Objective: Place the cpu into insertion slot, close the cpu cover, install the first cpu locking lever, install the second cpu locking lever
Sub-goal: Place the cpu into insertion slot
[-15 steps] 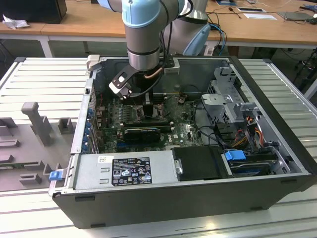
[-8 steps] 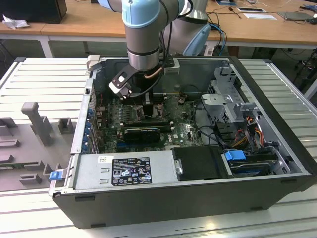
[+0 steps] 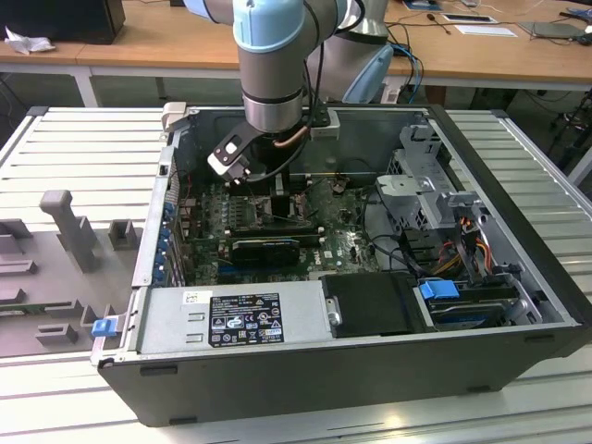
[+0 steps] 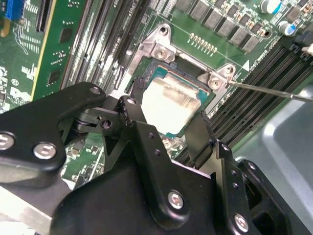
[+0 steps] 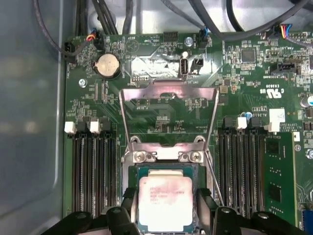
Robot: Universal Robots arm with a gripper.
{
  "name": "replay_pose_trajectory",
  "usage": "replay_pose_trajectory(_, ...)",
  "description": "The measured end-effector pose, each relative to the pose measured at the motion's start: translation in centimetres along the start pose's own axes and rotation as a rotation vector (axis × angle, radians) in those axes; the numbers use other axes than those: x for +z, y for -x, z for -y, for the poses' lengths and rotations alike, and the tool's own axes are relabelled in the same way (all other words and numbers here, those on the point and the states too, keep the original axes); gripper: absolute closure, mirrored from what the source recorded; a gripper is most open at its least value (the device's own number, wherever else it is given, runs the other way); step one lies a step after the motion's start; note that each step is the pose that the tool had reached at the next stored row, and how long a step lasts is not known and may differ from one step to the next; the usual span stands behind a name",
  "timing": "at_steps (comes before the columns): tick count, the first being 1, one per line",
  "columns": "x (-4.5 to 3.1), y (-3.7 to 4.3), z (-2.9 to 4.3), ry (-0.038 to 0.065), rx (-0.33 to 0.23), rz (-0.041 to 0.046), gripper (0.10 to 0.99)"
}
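The cpu [image 5: 165, 205], a small square chip with a pale metal top, lies in the insertion slot [image 5: 166, 169] on the green motherboard [image 5: 244, 88]. My gripper [image 5: 166, 198] is down over it, and its black fingers [image 5: 128, 203] stand open on either side of the chip. The second wrist view shows the cpu [image 4: 171, 105] between the same fingers [image 4: 131, 113]. The cpu cover [image 5: 168, 90] stands swung back off the socket, its square window showing the board behind. A thin wire locking lever [image 4: 266, 91] sticks out beside the socket, unlatched. In the exterior view my gripper [image 3: 277, 199] reaches down into the open computer case.
Memory slots [image 5: 93, 171] run along both sides of the socket. Black cables [image 5: 112, 14] hang over the board's far edge. In the exterior view a power supply [image 3: 231, 319], a black box [image 3: 375, 303] and a grey drive cage [image 3: 430, 190] crowd the case around the board.
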State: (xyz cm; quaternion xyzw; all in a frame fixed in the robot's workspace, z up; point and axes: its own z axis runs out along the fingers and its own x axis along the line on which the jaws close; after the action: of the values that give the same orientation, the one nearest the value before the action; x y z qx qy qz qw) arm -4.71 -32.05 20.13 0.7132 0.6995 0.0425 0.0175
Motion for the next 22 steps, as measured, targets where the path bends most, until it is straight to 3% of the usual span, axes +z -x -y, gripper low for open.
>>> replay_pose_trajectory(4, 0.00, 0.01, -0.01, 0.000, 0.000, 0.0019, 0.494)
replay_pose_trajectory(5, 0.00, 0.00, 0.00, 0.000, 0.000, 0.0018, 0.561)
replay_pose_trajectory(12, -0.06, -0.01, -0.01, 0.000, 0.000, 0.0017, 0.549)
replay_pose_trajectory(13, -0.15, -0.01, -0.02, 0.000, 0.000, 0.0018, 0.486)
replay_pose_trajectory(20, -1.09, -0.04, -0.10, 0.000, 0.001, 0.0018, 0.486)
replay_pose_trajectory(21, -1.27, -0.05, -0.11, 0.000, 0.001, 0.0019, 0.631)
replay_pose_trajectory(22, -1.42, -0.05, -0.12, 0.000, 0.001, 0.0018, 0.690)
